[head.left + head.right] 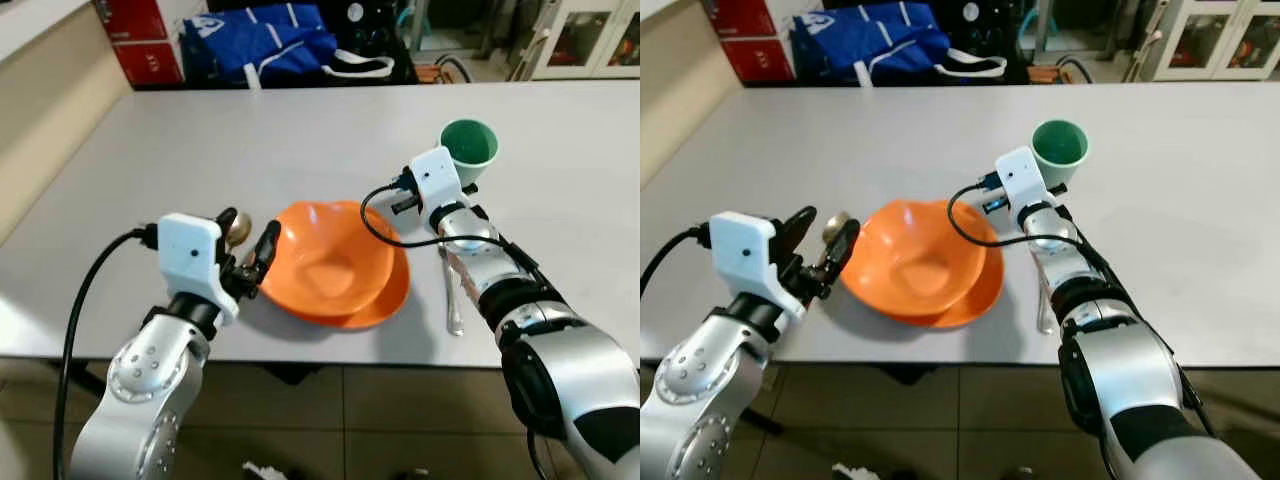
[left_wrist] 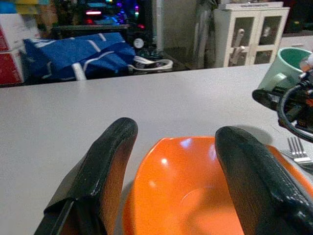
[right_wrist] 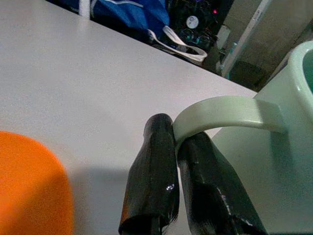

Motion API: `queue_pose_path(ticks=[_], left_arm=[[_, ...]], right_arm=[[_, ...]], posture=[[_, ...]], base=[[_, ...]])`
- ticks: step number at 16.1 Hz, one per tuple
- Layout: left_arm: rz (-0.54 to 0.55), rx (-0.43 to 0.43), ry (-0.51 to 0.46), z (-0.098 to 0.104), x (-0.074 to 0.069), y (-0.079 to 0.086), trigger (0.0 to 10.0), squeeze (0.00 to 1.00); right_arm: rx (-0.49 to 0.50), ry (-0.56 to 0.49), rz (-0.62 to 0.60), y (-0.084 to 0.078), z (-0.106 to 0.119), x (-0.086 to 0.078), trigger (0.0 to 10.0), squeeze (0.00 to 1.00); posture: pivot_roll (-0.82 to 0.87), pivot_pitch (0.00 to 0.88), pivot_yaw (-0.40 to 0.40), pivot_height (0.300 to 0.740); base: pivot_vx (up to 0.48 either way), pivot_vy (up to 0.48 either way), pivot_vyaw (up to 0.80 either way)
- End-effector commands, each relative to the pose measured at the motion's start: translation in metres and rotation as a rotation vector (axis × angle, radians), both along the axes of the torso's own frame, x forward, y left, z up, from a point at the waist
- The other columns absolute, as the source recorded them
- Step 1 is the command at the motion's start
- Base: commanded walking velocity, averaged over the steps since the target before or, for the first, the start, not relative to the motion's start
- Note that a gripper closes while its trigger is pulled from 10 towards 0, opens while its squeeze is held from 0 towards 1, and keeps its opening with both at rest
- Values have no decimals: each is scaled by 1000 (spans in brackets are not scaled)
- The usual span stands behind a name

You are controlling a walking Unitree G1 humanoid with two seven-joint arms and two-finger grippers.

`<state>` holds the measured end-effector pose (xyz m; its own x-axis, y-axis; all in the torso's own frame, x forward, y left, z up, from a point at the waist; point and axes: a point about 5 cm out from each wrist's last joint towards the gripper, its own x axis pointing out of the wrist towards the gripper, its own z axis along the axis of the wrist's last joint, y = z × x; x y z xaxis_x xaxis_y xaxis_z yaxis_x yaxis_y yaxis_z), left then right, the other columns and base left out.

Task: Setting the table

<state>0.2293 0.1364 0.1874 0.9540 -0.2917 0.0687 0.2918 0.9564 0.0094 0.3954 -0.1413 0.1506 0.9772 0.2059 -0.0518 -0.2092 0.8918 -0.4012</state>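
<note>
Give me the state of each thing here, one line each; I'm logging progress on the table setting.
Orange bowl: upright, sitting in the orange plate.
Orange plate: flat on the table, under the bowl.
Green mug: upright above the table, held by its handle.
Fork: lying flat, right of the plate.
Left end effector: open, at the bowl's left rim.
Right end effector: shut on the mug's handle.

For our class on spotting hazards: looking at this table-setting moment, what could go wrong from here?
1. The right claw pinches only the thin handle of the green mug; the mug might swing or slip.
2. The fork lies under the right forearm, so lowering that arm could knock it.
3. The open left claw sits at the rim of the orange bowl, which rests on an orange plate and could be nudged.
</note>
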Motion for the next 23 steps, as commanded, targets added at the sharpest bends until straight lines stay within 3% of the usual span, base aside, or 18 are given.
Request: queue_pose_path(ticks=[1,10,19,23], left_arm=[[-9,22,-20,4,1,-1,10000,0],[-19,54,5,0,3,-3,10000,0],[-54,78,-26,3,3,-8,10000,0],[-51,69,-34,4,6,-8,10000,0]], right_arm=[[-3,-23,7,4,8,3,10000,0],[1,-20,-1,3,6,2,10000,0],[6,-15,-3,5,4,1,10000,0],[6,-16,1,6,4,1,10000,0]], posture=[[15,68,91,740],[8,68,97,740],[4,71,99,740],[1,71,99,740]], base=[[247,0,0],[0,0,0],[431,0,0],[0,0,0]])
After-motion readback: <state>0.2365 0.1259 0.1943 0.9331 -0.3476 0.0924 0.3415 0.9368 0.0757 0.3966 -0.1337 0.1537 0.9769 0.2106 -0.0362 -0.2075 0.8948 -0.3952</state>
